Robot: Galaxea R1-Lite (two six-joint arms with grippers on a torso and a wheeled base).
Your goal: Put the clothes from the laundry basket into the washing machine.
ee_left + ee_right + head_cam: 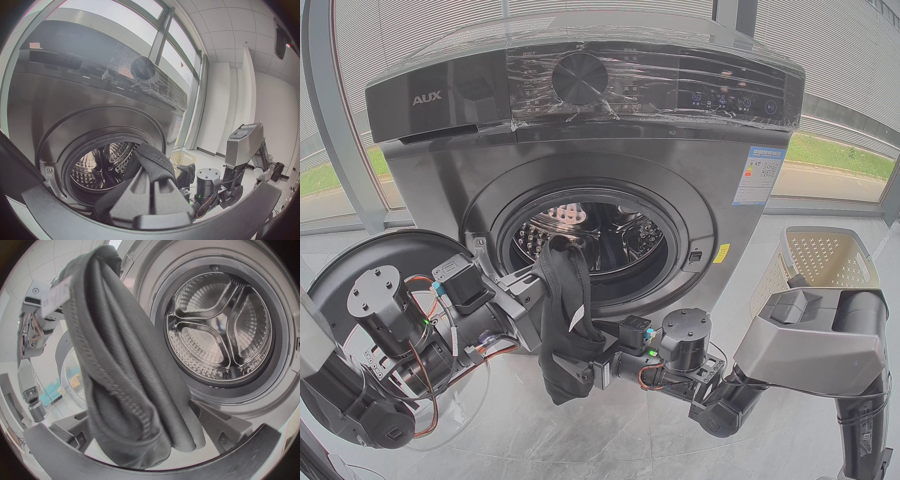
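Open door (406, 247) swung out beyond the left gripper (540, 278), and that gripper's fingers are pressed together, pinching the top of the black garment (565, 325) right in front of the washing machine (456, 181) mouth! The cloth drapes over the fingertips and hangs straight down below them, with the drum (612, 240) gleaming just behind. Underneath, the right gripper (134, 412) has its fingers spread wide, and the garment's lower fold dangles between them. Off past the right arm, well apart from both grippers, stands the laundry basket (825, 256).
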